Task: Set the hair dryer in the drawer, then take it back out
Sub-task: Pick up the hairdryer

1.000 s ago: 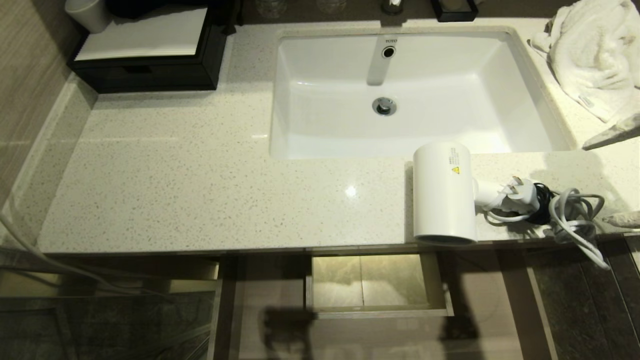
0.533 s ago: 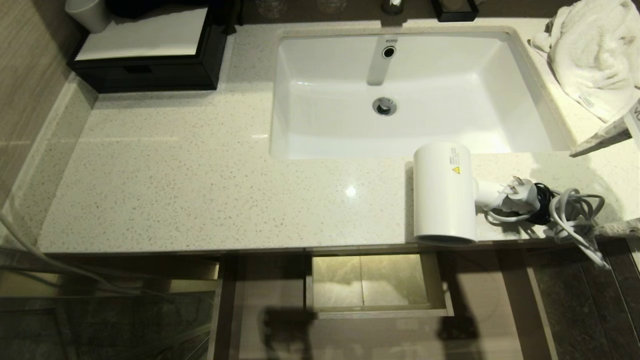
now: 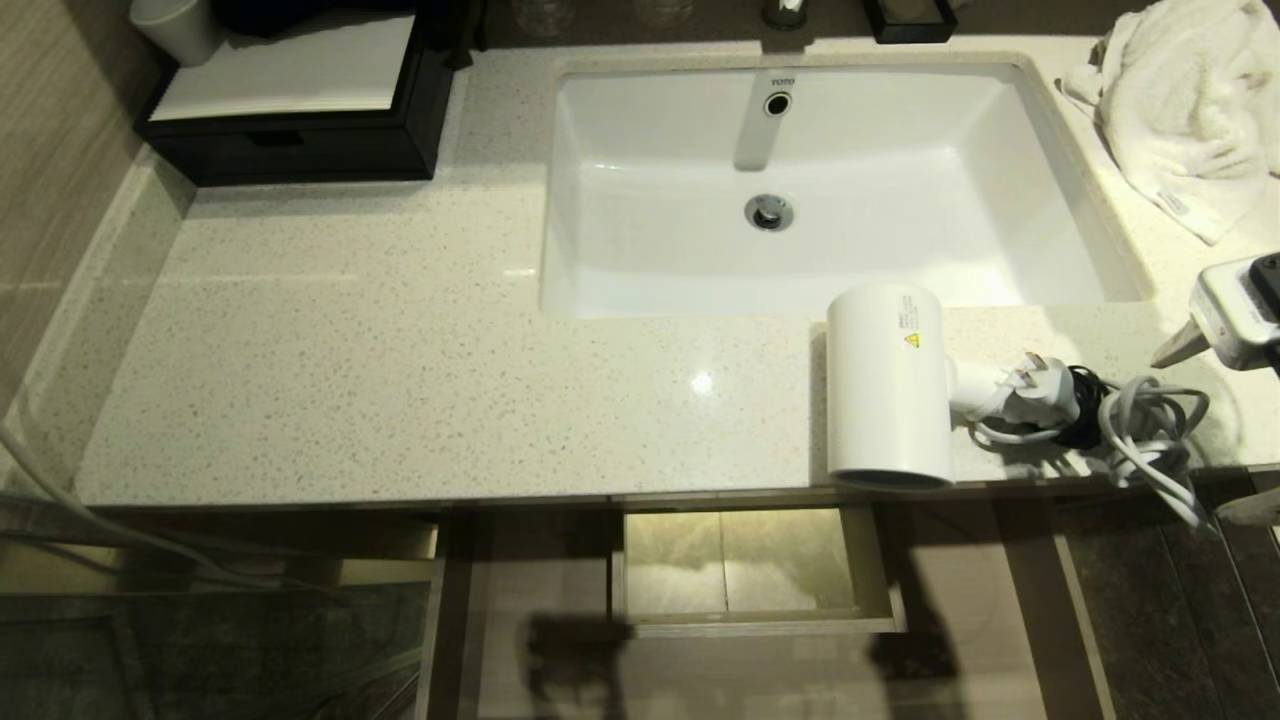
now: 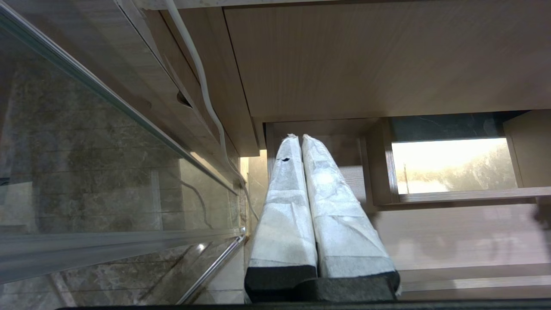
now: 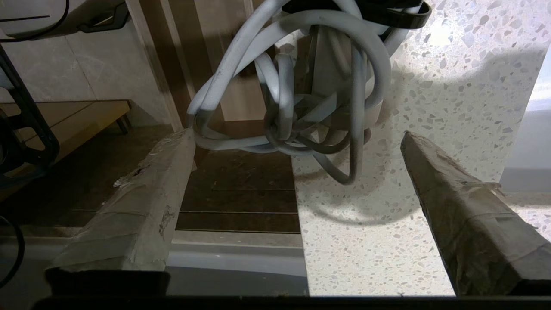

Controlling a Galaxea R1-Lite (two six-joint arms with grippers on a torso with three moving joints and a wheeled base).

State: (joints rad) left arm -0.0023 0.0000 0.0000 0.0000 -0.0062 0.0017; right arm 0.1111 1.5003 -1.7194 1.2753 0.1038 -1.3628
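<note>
The white hair dryer [image 3: 888,385] lies on the speckled counter at its front edge, with the handle, plug and grey cord [image 3: 1150,430] trailing to the right. My right gripper [image 3: 1190,437] comes in from the right edge and stands open, one finger on each side of the cord's coil [image 5: 301,86], holding nothing. In the right wrist view, the right gripper [image 5: 297,134] has its tips just short of the coil. The drawer [image 3: 545,570] is pulled out under the counter, its boxed hole showing. My left gripper [image 4: 297,137] is shut and parked low beside the drawer [image 4: 456,196].
A white sink [image 3: 830,190] is set into the counter [image 3: 400,380] behind the dryer. A white towel [image 3: 1190,110] lies at the back right. A black box with a white top [image 3: 290,110] stands at the back left. A glass panel [image 4: 86,172] is on the left.
The right gripper has swung down towards the counter's front edge, its wrist now in view, and its fingers now straddle the cord. The hair dryer has not moved.
</note>
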